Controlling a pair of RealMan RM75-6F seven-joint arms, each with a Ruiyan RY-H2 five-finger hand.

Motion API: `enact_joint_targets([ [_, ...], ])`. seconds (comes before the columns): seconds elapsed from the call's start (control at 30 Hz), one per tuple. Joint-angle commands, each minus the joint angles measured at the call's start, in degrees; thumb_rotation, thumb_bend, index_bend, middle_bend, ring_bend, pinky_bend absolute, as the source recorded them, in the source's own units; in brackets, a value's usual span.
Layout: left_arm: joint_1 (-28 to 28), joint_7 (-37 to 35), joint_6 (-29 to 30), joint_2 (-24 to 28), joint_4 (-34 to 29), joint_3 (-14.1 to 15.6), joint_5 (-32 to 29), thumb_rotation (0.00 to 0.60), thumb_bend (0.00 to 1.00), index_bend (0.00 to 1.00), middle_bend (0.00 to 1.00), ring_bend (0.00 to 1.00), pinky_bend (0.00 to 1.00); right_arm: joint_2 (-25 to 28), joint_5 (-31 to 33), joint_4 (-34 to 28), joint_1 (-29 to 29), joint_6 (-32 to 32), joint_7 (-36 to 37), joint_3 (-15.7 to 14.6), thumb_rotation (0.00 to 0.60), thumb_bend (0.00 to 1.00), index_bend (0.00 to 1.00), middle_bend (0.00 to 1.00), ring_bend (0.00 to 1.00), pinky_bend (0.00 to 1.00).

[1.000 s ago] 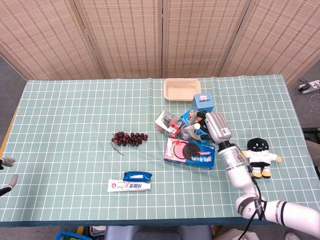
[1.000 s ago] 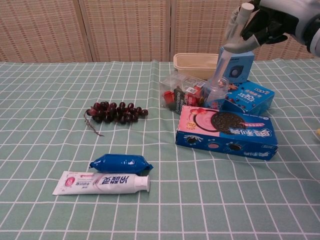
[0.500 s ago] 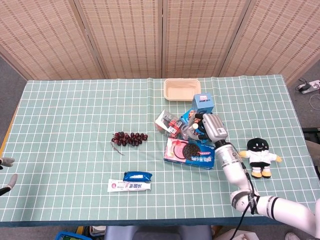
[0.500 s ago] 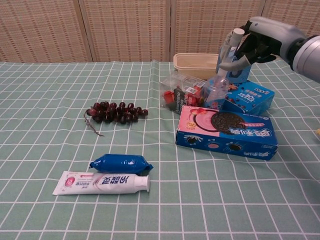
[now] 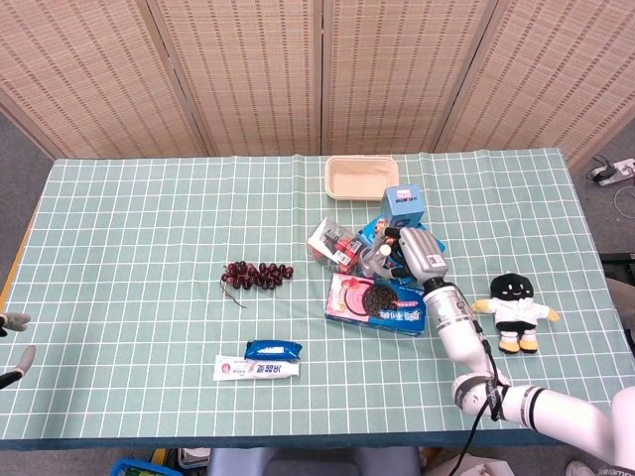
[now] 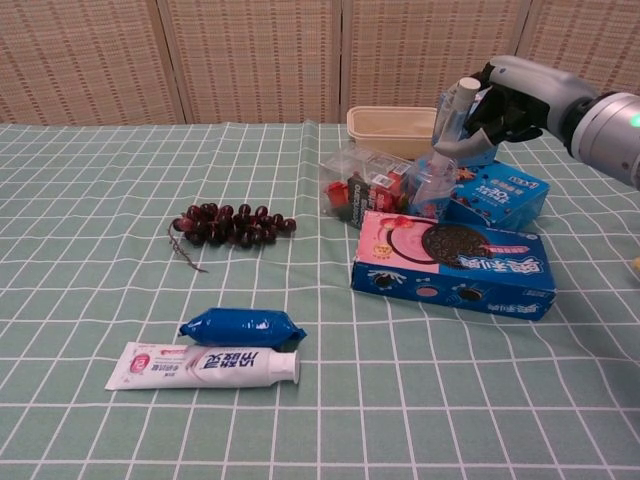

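My right hand [image 5: 417, 254] [image 6: 503, 97] hovers over a cluster of snack packs right of the table's middle, its fingers [image 6: 456, 103] reaching down-left. They hang just above a small clear bottle [image 5: 376, 260] [image 6: 431, 186]; I cannot tell if they touch it. A clear tube with a white cap shows in its grasp. Behind the hand stands an upright blue carton [image 5: 405, 202] [image 6: 486, 141]. In front lies a blue-and-pink cookie box [image 5: 378, 300] [image 6: 455, 263]. Only fingertips of my left hand [image 5: 12, 342] show at the left edge, apart and holding nothing.
Dark grapes [image 5: 256, 275] [image 6: 231, 225] lie mid-table. A toothpaste tube [image 5: 256, 369] [image 6: 205, 365] and blue packet [image 5: 273, 349] [image 6: 242, 326] sit near the front. A beige tray [image 5: 361, 178] [image 6: 393, 127], a clear pack [image 5: 332, 245] [image 6: 362, 184], a flat blue box [image 6: 500, 195] and a plush toy [image 5: 513, 306] surround the cluster.
My right hand has come down and drawn in closer over the clear bottle. Left hand and the objects on the table have stayed put.
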Motion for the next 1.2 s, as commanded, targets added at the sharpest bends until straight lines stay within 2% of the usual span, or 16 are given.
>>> enact_joint_targets([
  [0.03, -0.03, 0.1, -0.07, -0.01, -0.01, 0.05, 0.06, 0.6, 0.33, 0.47, 0.45, 0.44, 0.63, -0.06, -0.3, 0.23, -0.11, -0.18, 0.68, 0.03, 0.6, 0.23, 0.43, 1.0, 1.0, 1.0],
  [0.17, -0.05, 0.14, -0.18, -0.02, 0.03, 0.08, 0.03, 0.6, 0.33, 0.47, 0.45, 0.44, 0.63, -0.01, -0.98, 0.22, -0.41, -0.03, 1.96, 0.15, 0.6, 0.17, 0.36, 1.0, 1.0, 1.0],
  [0.37, -0.05, 0.33, -0.28, 0.0, 0.02, 0.17, 0.06, 0.6, 0.33, 0.47, 0.45, 0.44, 0.63, 2.09, -3.2, -2.51, -1.85, 1.7, 2.08, -0.57, 0.6, 0.15, 0.3, 1.0, 1.0, 1.0],
  [0.43, -0.09, 0.46, -0.38, 0.0, 0.02, 0.21, 0.07, 0.6, 0.33, 0.47, 0.45, 0.44, 0.63, 3.54, -3.75, -4.21, -2.48, 2.2, 1.2, -1.08, 0.6, 0.14, 0.25, 1.0, 1.0, 1.0],
  [0.67, -0.32, 1.42, -0.97, -0.24, 0.12, 0.26, -0.26, 0.6, 0.33, 0.47, 0.45, 0.44, 0.63, 11.8, -4.73, -14.3, -6.09, 5.35, -6.02, -3.93, 0.6, 0.1, 0.14, 0.99, 1.0, 1.0],
  [0.8, -0.57, 1.98, -1.36, -0.62, 0.31, 0.18, -0.51, 0.6, 0.33, 0.46, 0.45, 0.44, 0.63, 15.48, -5.72, -18.4, -8.61, 9.5, -13.71, -6.46, 0.6, 0.1, 0.07, 0.93, 0.99, 1.0],
  [0.97, -1.02, 3.21, -1.92, -1.38, 0.67, 0.41, -0.14, 0.6, 0.33, 0.44, 0.45, 0.44, 0.63, 19.32, -7.41, -23.05, -13.03, 15.9, -21.91, -10.16, 0.6, 0.1, 0.06, 0.84, 0.92, 1.0],
  [1.07, -1.26, 3.71, -2.0, -1.93, 0.95, 0.61, 0.46, 0.6, 0.33, 0.44, 0.45, 0.44, 0.63, 21.24, -9.26, -24.93, -16.18, 20.05, -25.52, -12.6, 0.6, 0.1, 0.06, 0.75, 0.82, 0.99],
  [1.2, -1.54, 4.68, -2.17, -2.65, 1.26, 0.94, 1.18, 0.6, 0.33, 0.44, 0.45, 0.44, 0.63, 22.51, -12.8, -25.37, -20.76, 25.52, -25.85, -15.39, 0.6, 0.1, 0.06, 0.62, 0.67, 0.87],
])
